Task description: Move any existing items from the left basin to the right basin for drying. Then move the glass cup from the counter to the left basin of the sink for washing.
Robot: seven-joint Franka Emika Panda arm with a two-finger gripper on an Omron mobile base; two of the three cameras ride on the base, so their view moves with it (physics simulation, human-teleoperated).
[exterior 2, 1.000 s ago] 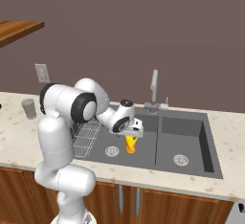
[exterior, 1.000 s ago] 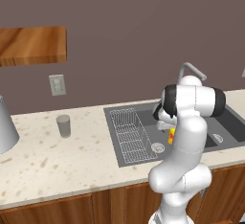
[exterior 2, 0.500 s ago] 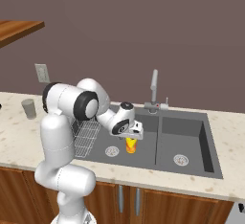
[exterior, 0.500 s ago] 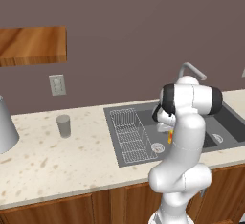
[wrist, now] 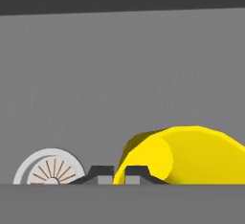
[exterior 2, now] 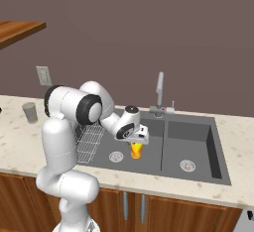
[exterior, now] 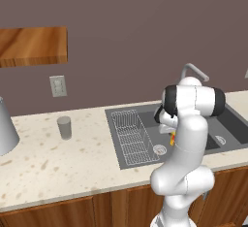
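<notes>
The yellow item with a red-orange band stands upright in the left basin, between the drain and the divider. My gripper hangs right over its top. In the hand view the gripper has its two tips close together, pinching the left edge of the yellow item. A sliver of the yellow item peeks out behind my arm. The glass cup stands on the counter left of the sink. The right basin holds nothing but its drain.
A wire rack fills the left part of the left basin. The faucet rises behind the divider. A large grey cone stands at the counter's far left. A wall outlet sits above the cup.
The jaws have gone from wide open to shut around the yellow item's edge. The arm and the item have hardly moved.
</notes>
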